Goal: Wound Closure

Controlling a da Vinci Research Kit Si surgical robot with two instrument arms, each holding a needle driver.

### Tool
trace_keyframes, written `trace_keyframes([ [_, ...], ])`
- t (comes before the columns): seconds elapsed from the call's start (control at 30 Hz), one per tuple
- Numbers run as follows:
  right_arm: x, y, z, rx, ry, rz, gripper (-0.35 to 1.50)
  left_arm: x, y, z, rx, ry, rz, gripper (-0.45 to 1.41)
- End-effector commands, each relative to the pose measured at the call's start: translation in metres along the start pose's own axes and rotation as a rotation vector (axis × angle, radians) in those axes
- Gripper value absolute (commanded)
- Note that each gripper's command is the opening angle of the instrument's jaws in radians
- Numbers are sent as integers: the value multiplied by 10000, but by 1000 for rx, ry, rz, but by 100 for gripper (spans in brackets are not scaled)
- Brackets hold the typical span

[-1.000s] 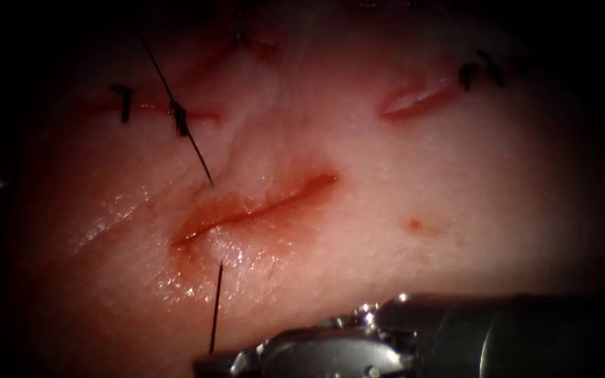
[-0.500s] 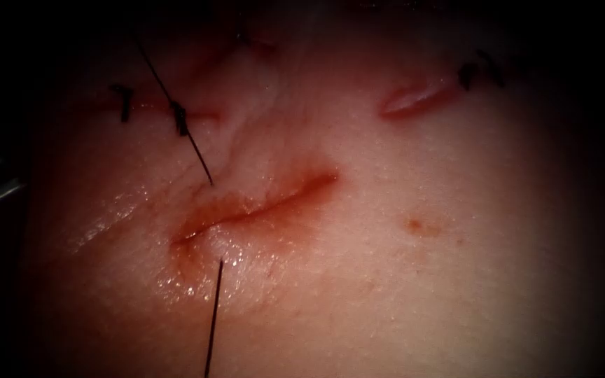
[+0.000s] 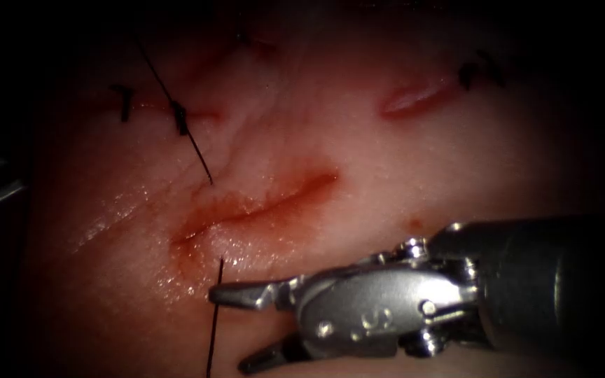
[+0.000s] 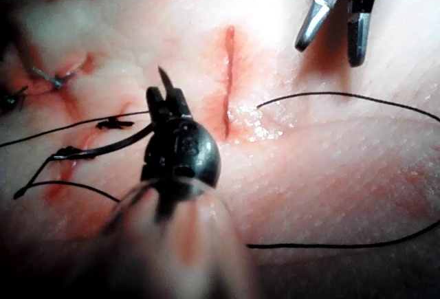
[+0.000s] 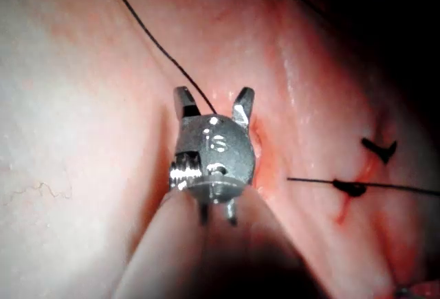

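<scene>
r tool point(image 3: 236, 329) jaws wide open, empty; thread point(image 3: 213, 315) runs up between them to its exit in tissue point(image 3: 400, 161) just below cut point(image 3: 253, 210), likely placed to take that strand. in r wrist view same thread passes between jaw tips. l tool point(image 4: 165, 86) sits left of cut, holds needle point(image 4: 110, 149) near mid-curve, jaws closed on it; needle clear of tissue, thread trailing. older sutures point(image 3: 180, 119) up-left of cut.

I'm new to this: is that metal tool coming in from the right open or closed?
Open. The right tool has its two fingers spread apart, holding nothing, beside the thread.
</scene>
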Motion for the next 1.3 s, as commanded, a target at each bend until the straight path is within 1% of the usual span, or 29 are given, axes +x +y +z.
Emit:
trace_keyframes([
  [0.03,-17,11,20,-7,-16,-6,116,-1,1,8,0,2,0,-45],
  [0.07,-32,14,30,-1,-44,-16,116,-1,1,8,1,2,0,-45],
  [0.1,-32,14,30,-1,-44,-16,116,-1,1,8,1,2,0,-45],
  [0.13,-39,15,34,2,-48,-21,116,-1,1,8,1,2,0,-45],
  [0.17,-53,16,43,2,-42,-35,116,-1,1,8,-1,3,0,-45],
  [0.2,-59,16,46,1,-43,-47,116,-1,1,8,0,3,0,-45],
  [0.23,-71,15,54,0,-53,-36,116,-1,1,8,0,3,0,-45],
  [0.3,-76,14,57,2,-53,-30,116,-1,1,8,0,3,0,-45],
  [0.33,-89,11,67,-5,-55,-10,116,-1,1,8,1,2,0,-45],
  [0.5,-98,10,77,-10,-53,14,116,-1,1,8,0,3,0,-45],
  [0.53,-97,8,82,-8,-48,19,103,-1,1,8,0,3,0,-45],
  [0.57,-97,8,82,-8,-48,19,103,-1,1,8,0,3,0,-45],
  [0.63,-95,7,85,-1,-38,19,76,-1,1,8,0,2,0,-45],
  [0.67,-94,7,85,6,-29,18,34,-1,1,8,-3,2,1,-45],
  [0.7,-91,4,85,45,0,13,-35,-1,1,8,-3,2,1,-45],
  [0.73,-91,4,85,45,0,13,-35,-1,1,8,-3,2,1,-45],
  [0.77,-88,3,83,84,-19,14,-35,-1,1,8,-2,1,1,-45],
  [0.83,-84,-2,77,88,-45,18,-35,-1,1,8,-4,3,1,-45],
  [0.87,-84,-2,77,88,-45,18,-35,-1,1,8,-4,3,1,-45],
  [0.93,-73,-11,63,95,-42,32,-35,-1,1,8,-3,1,1,-45],
  [1.0,-68,-14,60,99,-39,33,-35,-1,1,8,-2,1,1,-45],
  [1.03,-47,-29,51,119,-18,32,-35,-1,1,8,-2,1,1,-45],
  [1.07,-47,-29,51,119,-18,32,-35,-1,1,8,-2,1,1,-45],
  [1.13,-27,-42,44,135,-1,31,-35,-1,1,8,-1,0,1,-45],
  [1.2,19,-65,30,161,24,37,-35,-1,1,8,-2,2,1,-45],
  [1.23,19,-65,30,161,24,37,-35,-1,1,8,-2,2,1,-45],
  [1.27,45,-76,24,173,34,48,-35,-1,2,9,-1,1,1,-45],
  [1.3,60,-81,21,186,36,43,-35,-1,2,9,-3,3,1,-45],
])
